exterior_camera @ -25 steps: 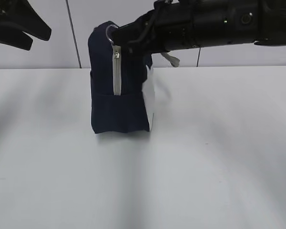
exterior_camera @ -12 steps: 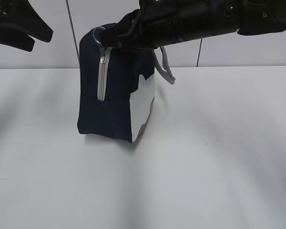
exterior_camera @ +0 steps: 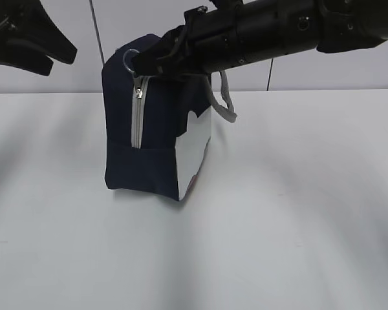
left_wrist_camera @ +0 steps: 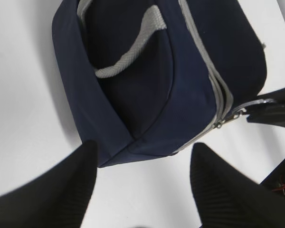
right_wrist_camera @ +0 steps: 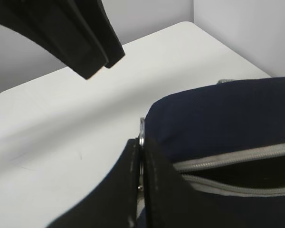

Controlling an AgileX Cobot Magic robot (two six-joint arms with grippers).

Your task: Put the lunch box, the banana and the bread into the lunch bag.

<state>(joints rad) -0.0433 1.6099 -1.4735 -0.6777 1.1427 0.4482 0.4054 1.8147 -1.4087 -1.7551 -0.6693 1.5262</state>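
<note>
Pinching ring pull [exterior_camera: 130, 59], right fingers [right_wrist_camera: 154, 187]

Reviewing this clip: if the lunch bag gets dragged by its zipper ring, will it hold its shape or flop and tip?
The lunch bag probably sags somewhat: it is soft fabric with rounded corners. It stands narrow and tall, so it may tip. The right claw, shut on the ring pull, pulls near the top, adding tipping risk.
</note>
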